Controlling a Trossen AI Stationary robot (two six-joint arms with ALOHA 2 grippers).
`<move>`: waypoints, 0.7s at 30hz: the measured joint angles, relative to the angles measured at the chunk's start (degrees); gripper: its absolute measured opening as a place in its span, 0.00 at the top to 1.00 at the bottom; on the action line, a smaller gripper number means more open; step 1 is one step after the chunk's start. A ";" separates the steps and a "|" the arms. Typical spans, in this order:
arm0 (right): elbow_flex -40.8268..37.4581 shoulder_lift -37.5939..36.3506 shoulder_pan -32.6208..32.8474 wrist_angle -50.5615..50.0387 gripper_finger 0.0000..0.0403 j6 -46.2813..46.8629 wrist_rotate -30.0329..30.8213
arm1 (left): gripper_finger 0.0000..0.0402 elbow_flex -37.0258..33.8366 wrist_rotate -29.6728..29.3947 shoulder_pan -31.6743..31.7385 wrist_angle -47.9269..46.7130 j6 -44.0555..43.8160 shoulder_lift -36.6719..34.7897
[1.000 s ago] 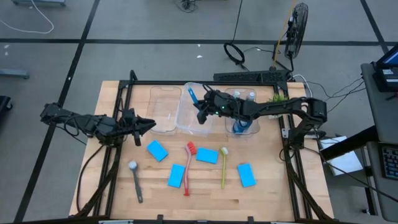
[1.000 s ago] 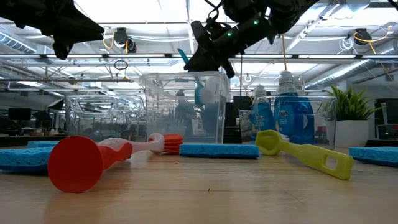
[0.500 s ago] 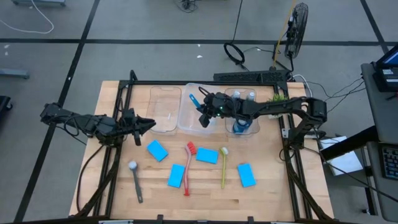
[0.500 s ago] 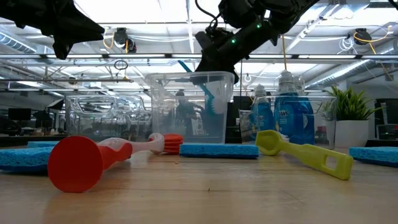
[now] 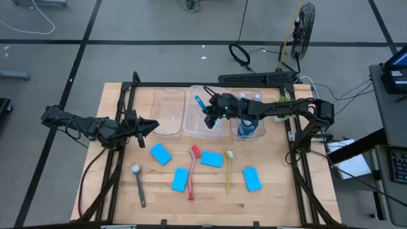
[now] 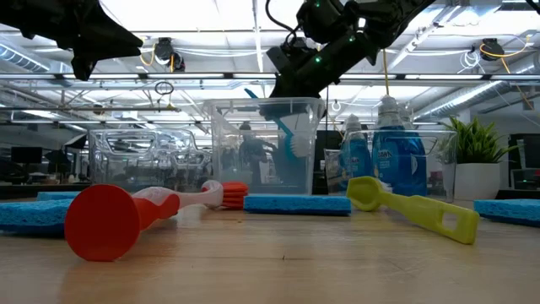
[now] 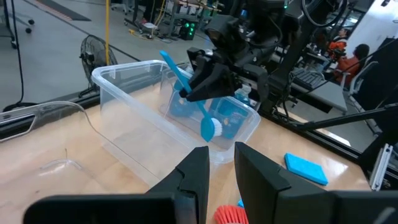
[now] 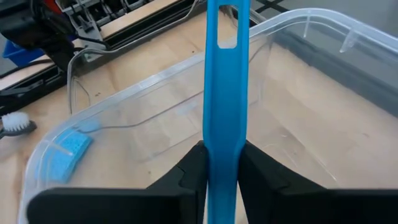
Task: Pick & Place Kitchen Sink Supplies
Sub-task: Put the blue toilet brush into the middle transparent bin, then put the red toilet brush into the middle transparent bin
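My right gripper is over the middle clear bin, shut on a blue long-handled brush whose round head hangs inside the bin. My left gripper waits open above the table's left part, near the flat clear bin. Several blue sponges lie flat on the wood. The red brush, yellow-green brush and grey brush lie among them. Blue bottles stand in the right bin. My right gripper pinches the blue brush's handle between its two fingers, about midway along it. The fingers come slanting down from above, across the handle. The brush is tilted, its holed free end up past the bin's rim, its head down in the bin.
A small green plant stands at the far right. A black frame rail runs along the far edge, with cables and a fan beyond it. The sponges and brushes are spread over the near half; bare wood shows near the front edge.
My right gripper has moved a little toward the table's right and lowered the blue brush, so its head now hangs deeper inside the middle bin. That bin has slid slightly to the right.
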 joint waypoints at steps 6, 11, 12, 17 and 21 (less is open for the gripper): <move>-0.02 0.00 -0.02 -0.02 0.77 0.02 0.00 | 0.81 0.00 -0.02 0.05 0.00 0.00 -0.01; -0.02 0.00 -0.28 -0.02 0.75 0.04 -0.07 | 0.81 0.00 -0.02 0.05 0.00 -0.04 -0.02; -0.02 0.00 -0.35 -0.01 0.74 0.04 -0.05 | 0.81 0.00 -0.02 0.05 0.00 -0.05 0.00; -0.02 -0.02 -0.41 0.00 0.75 0.02 -0.08 | 0.81 0.00 -0.02 0.05 0.00 -0.09 -0.02; -0.04 -0.02 -0.39 -0.02 0.75 0.02 -0.09 | 0.81 0.00 -0.02 0.05 0.00 -0.22 0.00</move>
